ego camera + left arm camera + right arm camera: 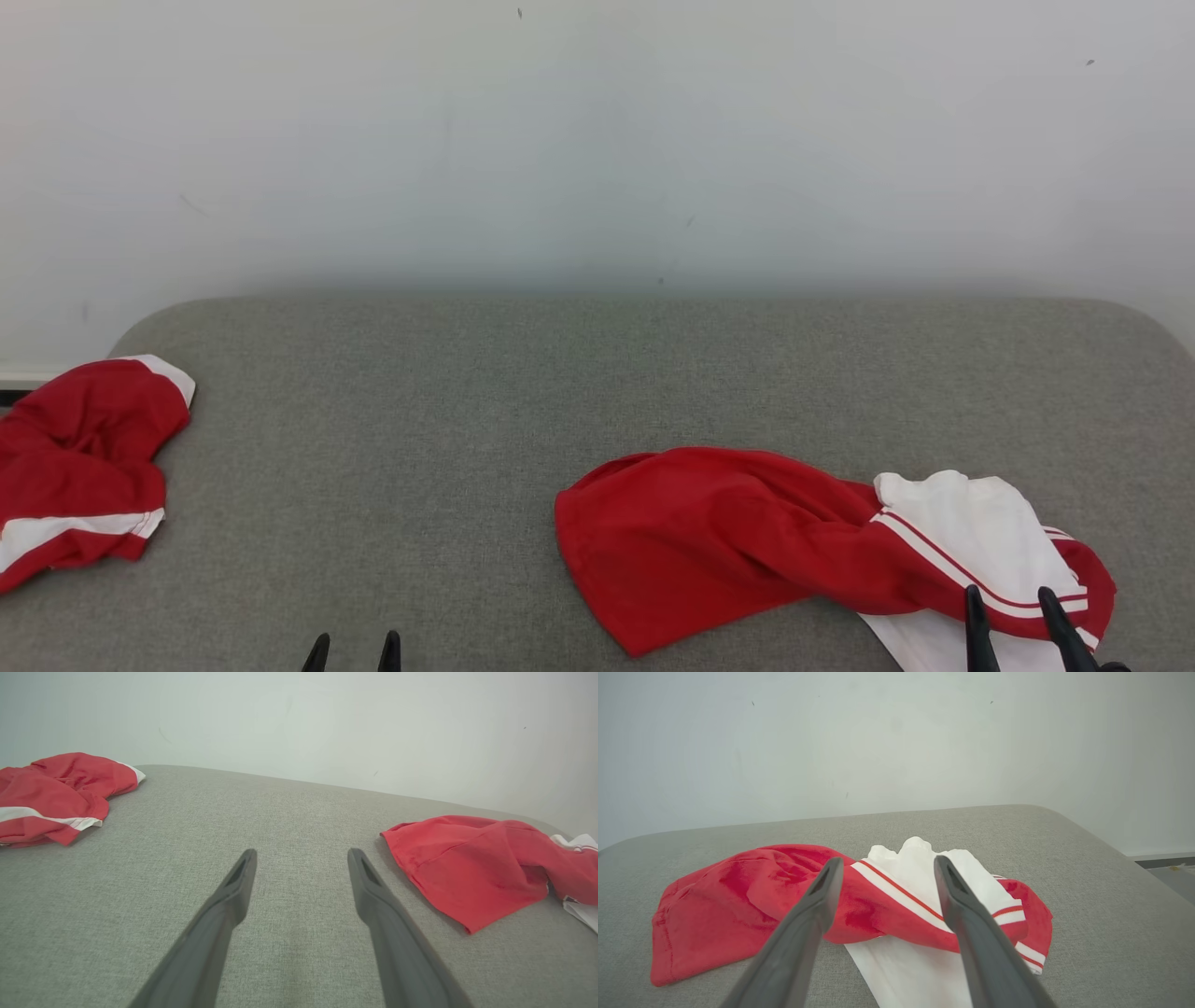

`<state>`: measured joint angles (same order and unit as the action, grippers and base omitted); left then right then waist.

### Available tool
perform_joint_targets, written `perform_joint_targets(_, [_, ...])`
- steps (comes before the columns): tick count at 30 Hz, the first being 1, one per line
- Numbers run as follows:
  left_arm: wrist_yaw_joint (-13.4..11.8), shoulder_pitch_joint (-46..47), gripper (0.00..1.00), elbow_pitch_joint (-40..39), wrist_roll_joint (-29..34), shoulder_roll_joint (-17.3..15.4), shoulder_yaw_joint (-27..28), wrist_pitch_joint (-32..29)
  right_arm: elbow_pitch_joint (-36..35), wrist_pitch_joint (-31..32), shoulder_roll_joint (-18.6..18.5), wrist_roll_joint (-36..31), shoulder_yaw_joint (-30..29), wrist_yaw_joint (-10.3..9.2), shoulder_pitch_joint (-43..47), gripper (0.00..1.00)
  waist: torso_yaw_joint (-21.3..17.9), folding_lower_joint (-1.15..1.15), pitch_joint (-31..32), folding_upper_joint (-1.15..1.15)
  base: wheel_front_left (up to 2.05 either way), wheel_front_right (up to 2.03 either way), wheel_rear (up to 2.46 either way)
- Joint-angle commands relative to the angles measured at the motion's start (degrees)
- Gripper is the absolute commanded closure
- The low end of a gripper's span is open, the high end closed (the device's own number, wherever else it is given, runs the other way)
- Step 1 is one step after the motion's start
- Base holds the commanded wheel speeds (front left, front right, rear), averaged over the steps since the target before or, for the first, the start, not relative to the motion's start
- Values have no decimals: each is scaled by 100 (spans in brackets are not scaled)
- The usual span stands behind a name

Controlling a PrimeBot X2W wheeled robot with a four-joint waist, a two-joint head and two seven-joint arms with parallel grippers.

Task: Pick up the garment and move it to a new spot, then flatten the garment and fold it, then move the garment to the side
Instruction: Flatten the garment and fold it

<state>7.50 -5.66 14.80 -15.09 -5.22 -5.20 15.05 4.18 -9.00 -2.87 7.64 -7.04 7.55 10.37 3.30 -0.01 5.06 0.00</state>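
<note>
A crumpled red and white garment (747,541) lies on the grey padded surface (560,392) at the front right; it also shows in the right wrist view (738,914) and the left wrist view (467,868). My right gripper (1010,599) is open, its fingertips over the garment's white striped part (915,882) with nothing between them. My left gripper (356,644) is open over bare grey surface at the front, left of the garment (301,856).
A second red and white garment (79,467) lies bunched at the left edge of the surface (56,793). A pale wall (597,140) rises behind the rounded back edge. The surface's right edge drops off to the floor (1167,872).
</note>
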Motion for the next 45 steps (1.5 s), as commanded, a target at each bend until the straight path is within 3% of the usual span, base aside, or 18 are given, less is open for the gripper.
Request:
perform_joint_targets(1, [-5,-118,0,-21,66,33,37,19,49,-78,-5,-3,64,-12,92,0,-54,1,89,0,0,0,0])
perform_joint_targets(13, [-5,-329,0,-86,153,140,259,19,226,19,-3,-31,420,-12,36,0,-220,1,206,0,0,0,0])
perform_joint_targets(36, [-5,57,0,242,-89,139,-88,19,192,13,-3,-33,210,-12,-196,0,-187,1,-1,0,0,0,0])
perform_joint_targets(42, [-5,596,0,633,-453,-4,-488,-115,110,334,-106,-126,103,-12,-572,0,-225,1,-138,0,0,0,0])
perform_joint_targets(45, [-5,957,0,788,-652,-3,-738,-480,179,899,-269,-149,150,-12,-914,0,-274,1,-246,0,0,0,0])
